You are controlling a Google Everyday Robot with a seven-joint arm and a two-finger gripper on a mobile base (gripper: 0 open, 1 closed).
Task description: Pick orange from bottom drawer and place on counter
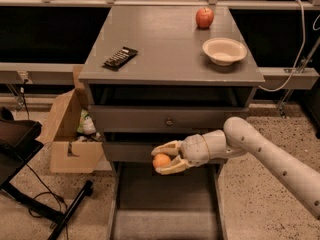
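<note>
My gripper (161, 160) is shut on the orange (161, 160), a small round orange fruit held between two cream fingers. It hangs above the open bottom drawer (165, 204), in front of the second drawer's face. The arm reaches in from the right. The counter (165, 44) is the flat grey top of the cabinet, well above the gripper.
On the counter stand a red apple (204, 17), a cream bowl (224, 50) and a black remote (120, 57). The upper drawer (167, 119) with a round knob is shut. A cardboard box (67, 129) sits left of the cabinet, and a black stand (30, 184) further left.
</note>
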